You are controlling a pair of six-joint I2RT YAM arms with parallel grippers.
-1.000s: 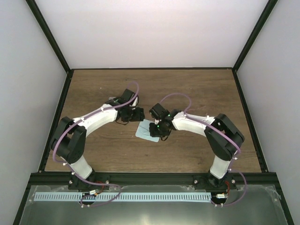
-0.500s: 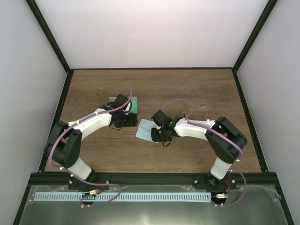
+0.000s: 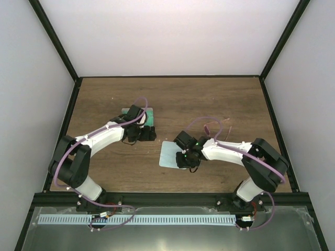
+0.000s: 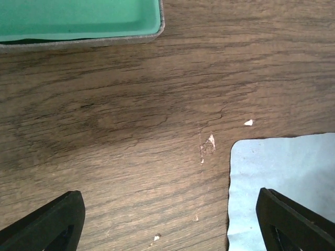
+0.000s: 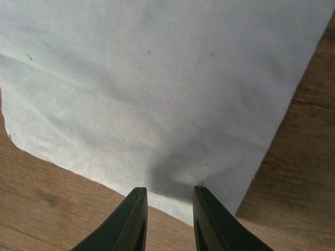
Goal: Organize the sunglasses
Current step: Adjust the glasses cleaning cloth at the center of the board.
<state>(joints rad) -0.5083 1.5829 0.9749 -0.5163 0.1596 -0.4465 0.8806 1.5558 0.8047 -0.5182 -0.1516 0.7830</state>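
Wooden tabletop (image 3: pixel 104 99) shows the blue cloth (image 3: pixel 171 155) dragged nearer you, lying under the right gripper (image 5: pixel 169 198). Your left gripper (image 4: pixel 168 214) hangs spread. The sunglasses (image 3: pixel 213 126) lie just behind the right arm, not yet grasped.

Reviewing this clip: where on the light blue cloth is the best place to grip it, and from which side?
The cloth lies flat on the table, so nothing stands up to grab from above. Pinch its thin right edge near the corner, coming low from the right, where the right gripper sits with the cloth flat beneath its parted fingers.
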